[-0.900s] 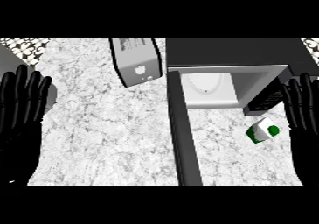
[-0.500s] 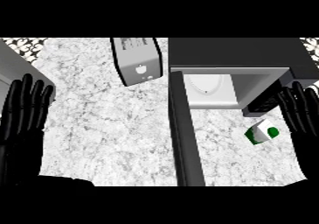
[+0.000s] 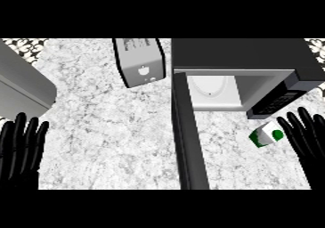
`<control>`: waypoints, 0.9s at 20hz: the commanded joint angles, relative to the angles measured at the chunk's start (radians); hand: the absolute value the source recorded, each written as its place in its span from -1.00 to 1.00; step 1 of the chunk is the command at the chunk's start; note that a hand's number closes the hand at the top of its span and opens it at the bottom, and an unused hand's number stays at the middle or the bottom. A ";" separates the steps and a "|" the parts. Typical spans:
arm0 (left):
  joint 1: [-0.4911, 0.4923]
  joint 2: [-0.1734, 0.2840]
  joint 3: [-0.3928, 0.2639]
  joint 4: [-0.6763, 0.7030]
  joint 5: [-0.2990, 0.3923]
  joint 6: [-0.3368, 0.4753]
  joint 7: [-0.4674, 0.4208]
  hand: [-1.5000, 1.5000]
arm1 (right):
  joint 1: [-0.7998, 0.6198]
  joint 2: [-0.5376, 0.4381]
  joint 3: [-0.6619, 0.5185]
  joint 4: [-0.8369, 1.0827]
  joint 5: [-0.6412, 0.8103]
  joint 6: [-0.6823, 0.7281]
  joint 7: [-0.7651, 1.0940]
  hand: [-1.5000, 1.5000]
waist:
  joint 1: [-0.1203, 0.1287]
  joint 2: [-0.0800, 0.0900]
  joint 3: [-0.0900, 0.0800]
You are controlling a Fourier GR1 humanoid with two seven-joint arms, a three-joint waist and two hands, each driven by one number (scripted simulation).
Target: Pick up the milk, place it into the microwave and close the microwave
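The milk is a small white and green carton standing on the marble counter, just in front of the microwave's control panel. The microwave is dark, with its door swung open toward me and a white plate inside the cavity. My right hand is open at the right edge, fingers straight up, a short gap right of the milk. At the lower left my left hand is open, fingers up, away from everything.
A silver toaster stands at the back, left of the microwave. A grey appliance fills the upper left corner. The open door splits the marble counter into a wide left area and a narrow right one.
Both hands have sunk toward the view's lower edge, and the rest of the scene has stayed in place in the picture. The milk has not been touched.
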State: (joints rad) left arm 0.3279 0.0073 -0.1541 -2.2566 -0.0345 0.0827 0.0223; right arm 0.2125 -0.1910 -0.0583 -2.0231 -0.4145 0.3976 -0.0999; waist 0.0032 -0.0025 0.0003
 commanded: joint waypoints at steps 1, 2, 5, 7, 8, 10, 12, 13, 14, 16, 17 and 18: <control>0.103 0.002 -0.037 -0.017 -0.010 -0.026 -0.064 -1.00 | 0.106 0.016 -0.020 -0.101 -0.006 0.003 0.009 -1.00 | -0.004 0.000 -0.001; 0.102 -0.007 -0.062 -0.013 -0.027 -0.007 -0.063 -1.00 | 0.060 0.041 -0.011 -0.048 0.079 -0.013 -0.040 -1.00 | -0.002 0.001 0.000; 0.125 -0.007 -0.106 -0.090 -0.046 0.027 0.000 -1.00 | -0.035 0.108 0.053 -0.002 0.200 -0.122 -0.014 -1.00 | 0.003 0.001 0.000; 0.187 0.010 -0.074 -0.088 -0.008 -0.021 -0.076 -1.00 | 0.057 0.057 -0.050 -0.007 0.175 -0.065 -0.089 -1.00 | 0.000 0.000 0.000; 0.270 0.021 -0.087 -0.086 -0.003 -0.046 -0.150 -1.00 | 0.011 0.077 -0.037 0.069 0.238 -0.087 -0.127 -1.00 | 0.008 0.000 0.000; 0.336 0.017 -0.113 -0.068 -0.015 -0.052 -0.219 -1.00 | 0.036 0.091 -0.055 0.034 0.256 -0.118 -0.146 -1.00 | 0.007 -0.001 -0.001; 0.314 0.010 -0.090 -0.033 -0.002 -0.043 -0.236 -1.00 | 0.007 0.111 -0.055 0.093 0.297 -0.141 -0.183 -1.00 | 0.005 0.001 0.000; 0.325 0.006 -0.123 -0.047 -0.014 -0.044 -0.224 -1.00 | -0.100 0.106 -0.064 0.098 0.303 -0.212 -0.079 -1.00 | 0.010 0.002 -0.001; 0.409 0.029 -0.122 -0.095 -0.001 -0.063 -0.264 -1.00 | -0.008 0.100 -0.079 0.123 0.298 -0.154 -0.172 -1.00 | 0.008 0.000 0.000; 0.320 0.017 -0.092 -0.045 0.022 -0.041 -0.232 -1.00 | -0.086 0.076 -0.123 0.203 0.280 -0.152 -0.184 -1.00 | 0.004 0.002 0.000; 0.424 0.002 -0.204 -0.105 -0.065 -0.024 -0.262 -1.00 | -0.042 0.129 -0.070 0.236 0.384 -0.192 -0.278 -1.00 | 0.009 0.000 0.000; 0.378 0.015 -0.142 -0.047 -0.026 -0.031 -0.284 -1.00 | 0.015 0.095 -0.101 0.162 0.333 -0.155 -0.242 -1.00 | 0.001 0.000 0.000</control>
State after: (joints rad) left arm 0.6825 0.0181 -0.2919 -2.3218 -0.0589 0.0481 -0.2180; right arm 0.1929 -0.0906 -0.1329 -1.8776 -0.1062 0.2425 -0.2932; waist 0.0088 -0.0018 0.0001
